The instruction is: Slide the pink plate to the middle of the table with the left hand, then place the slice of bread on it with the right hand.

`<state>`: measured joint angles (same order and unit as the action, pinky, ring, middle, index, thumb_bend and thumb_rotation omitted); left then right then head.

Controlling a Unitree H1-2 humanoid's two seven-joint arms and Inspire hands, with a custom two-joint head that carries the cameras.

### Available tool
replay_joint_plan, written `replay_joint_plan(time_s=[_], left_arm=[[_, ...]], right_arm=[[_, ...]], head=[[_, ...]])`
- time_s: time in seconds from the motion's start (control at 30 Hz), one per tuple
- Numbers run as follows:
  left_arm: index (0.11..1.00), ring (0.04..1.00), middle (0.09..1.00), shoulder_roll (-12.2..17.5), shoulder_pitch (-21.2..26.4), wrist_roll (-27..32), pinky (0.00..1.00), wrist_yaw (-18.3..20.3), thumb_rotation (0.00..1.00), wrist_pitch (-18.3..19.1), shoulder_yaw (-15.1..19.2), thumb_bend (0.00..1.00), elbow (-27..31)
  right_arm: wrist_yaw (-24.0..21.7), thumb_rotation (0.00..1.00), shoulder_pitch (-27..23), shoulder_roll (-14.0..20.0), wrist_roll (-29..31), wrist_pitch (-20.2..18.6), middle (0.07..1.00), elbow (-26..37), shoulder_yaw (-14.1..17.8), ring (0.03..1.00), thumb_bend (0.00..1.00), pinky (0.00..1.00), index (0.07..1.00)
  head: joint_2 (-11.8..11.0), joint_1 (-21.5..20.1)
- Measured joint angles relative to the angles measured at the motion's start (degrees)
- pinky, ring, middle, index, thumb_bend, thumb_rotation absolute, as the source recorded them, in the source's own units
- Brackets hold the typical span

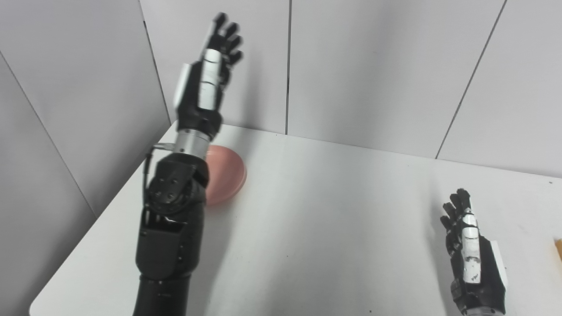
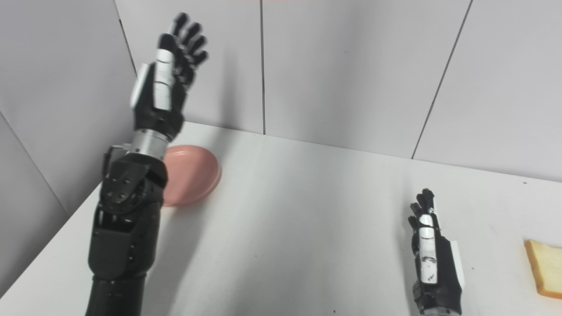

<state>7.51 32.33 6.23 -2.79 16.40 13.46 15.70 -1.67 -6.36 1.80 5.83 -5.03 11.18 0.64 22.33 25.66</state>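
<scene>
My fingers [image 2: 186,35] are spread on both empty hands: left hand [image 2: 169,74] raised above the pink plate [image 2: 193,173], right hand [image 2: 432,259] beside the bread [image 2: 544,267].

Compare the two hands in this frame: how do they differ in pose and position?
The left hand is raised high, above the pink plate in the table's far left corner; the right hand sits low, near the table at the right. The left hand is far from the bread; the right hand is close to it, though apart. Both are open, fingers extended, holding nothing.
</scene>
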Motion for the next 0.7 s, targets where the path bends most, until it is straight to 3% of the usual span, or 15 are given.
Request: replay_joint_plan(time_s=[0.27, 0.7], left_arm=[[0.945, 0.934, 0.943, 3.8, -1.3, 2.2, 0.93, -1.0, 0.99, -5.0, 6.3, 0.75, -10.6], [0.957, 0.948, 0.952, 6.3, -3.0, 5.1, 0.95, -2.1, 1.00, -7.6, 10.2, 0.79, -13.3]], right_arm=[[-0.1, 1.00, -0.1, 0.1, 0.9, -1.3, 1.000, 0.8, 0.0, 1.000, 0.28, 1.00, 1.000], [-0.1, 1.00, 0.0, 0.3, 0.4, -3.7, 1.000, 3.0, -0.4, 1.000, 0.28, 1.00, 1.000]], head=[[-0.1, 0.5], [0.3, 1.2]])
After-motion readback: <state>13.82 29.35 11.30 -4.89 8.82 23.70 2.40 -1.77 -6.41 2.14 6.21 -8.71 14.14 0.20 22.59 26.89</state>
